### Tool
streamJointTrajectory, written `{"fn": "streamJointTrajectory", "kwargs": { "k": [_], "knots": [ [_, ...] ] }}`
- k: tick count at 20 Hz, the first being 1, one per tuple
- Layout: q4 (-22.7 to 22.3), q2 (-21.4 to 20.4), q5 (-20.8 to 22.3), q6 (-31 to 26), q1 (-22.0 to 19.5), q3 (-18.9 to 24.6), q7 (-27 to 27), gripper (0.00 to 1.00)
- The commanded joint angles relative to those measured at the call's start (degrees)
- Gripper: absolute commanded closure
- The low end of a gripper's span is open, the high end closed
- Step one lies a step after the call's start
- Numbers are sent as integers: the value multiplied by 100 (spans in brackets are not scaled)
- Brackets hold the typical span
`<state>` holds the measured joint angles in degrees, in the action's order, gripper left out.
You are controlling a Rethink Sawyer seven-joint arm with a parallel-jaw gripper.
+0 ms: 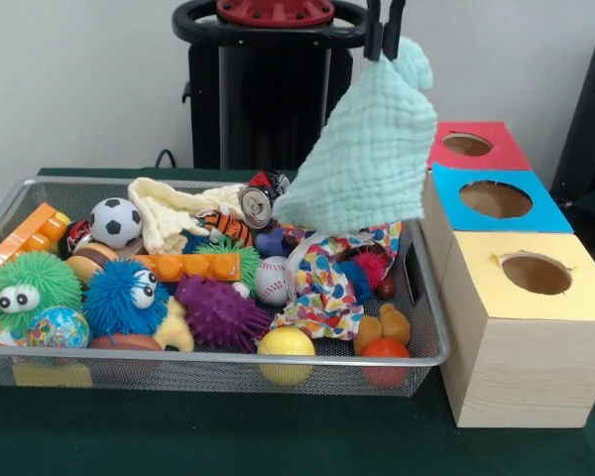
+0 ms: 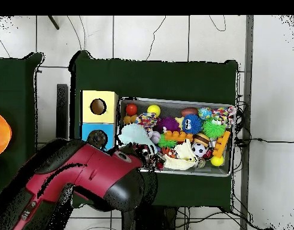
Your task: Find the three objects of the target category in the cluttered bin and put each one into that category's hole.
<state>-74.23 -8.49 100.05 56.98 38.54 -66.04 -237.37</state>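
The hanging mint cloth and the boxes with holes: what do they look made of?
Mint cloth, gripped by the gripper: soft crinkled fabric, likely cotton muslin, matte, draping in folds. Boxes: pale wood judging by the grain, unvarnished sides; tops seem covered in coloured paper with roughly cut holes.

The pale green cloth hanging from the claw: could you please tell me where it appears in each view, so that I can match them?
Front view: the pale green cloth hangs from the claw at upper centre, above the wire bin's right end.
Overhead view: the cloth lies left of centre, at the bin's left end, just above the red arm.
Shared landmark: the yellow-topped box beside the bin.
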Motion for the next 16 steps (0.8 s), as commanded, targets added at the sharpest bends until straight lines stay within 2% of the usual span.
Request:
{"fn": "streamJointTrajectory", "kwargs": {
  "k": [1, 7, 12, 16],
  "knots": [
    [-211, 476, -267, -92, -256, 358, -1510, 100],
    [-273, 973, -261, -696, -359, 395, -933, 100],
    [-281, 1331, -282, -1028, -369, 413, -834, 100],
    [-276, 1422, -471, -1288, -424, 581, -750, 100]
  ]
}}
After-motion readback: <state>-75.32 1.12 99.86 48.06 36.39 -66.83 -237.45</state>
